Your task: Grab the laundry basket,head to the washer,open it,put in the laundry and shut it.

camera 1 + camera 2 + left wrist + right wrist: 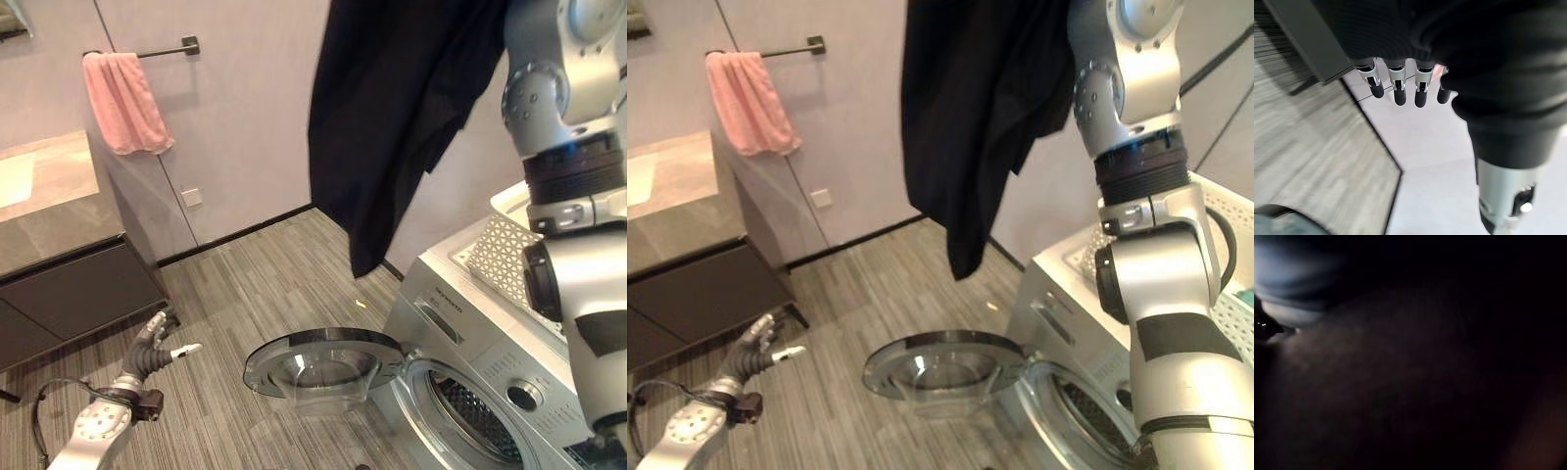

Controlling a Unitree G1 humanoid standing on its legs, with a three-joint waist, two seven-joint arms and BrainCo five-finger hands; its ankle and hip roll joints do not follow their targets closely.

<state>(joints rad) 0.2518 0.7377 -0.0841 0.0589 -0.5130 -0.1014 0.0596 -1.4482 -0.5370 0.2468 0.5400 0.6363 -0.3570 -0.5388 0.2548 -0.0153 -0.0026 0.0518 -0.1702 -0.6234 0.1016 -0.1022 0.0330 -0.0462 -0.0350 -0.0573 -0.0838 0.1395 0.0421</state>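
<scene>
A dark garment (392,117) hangs in the air from the top of the view, over the washer's left corner, its lower tip above the open door. My right arm rises beside it, and dark cloth (1425,382) covers the right wrist view. The silver washer (460,313) stands at the lower right. Its round glass door (313,367) is swung open to the left, and the drum opening (480,416) shows. On top of the washer sits a white perforated laundry basket (505,255). My left hand (157,348) hangs low at the left above the floor, fingers (1396,90) relaxed and holding nothing.
A pink towel (122,98) hangs on a wall bar at the upper left. Below it a dark cabinet with a stone top (59,245) stands against the wall. Grey plank floor (265,294) lies between the cabinet and the washer.
</scene>
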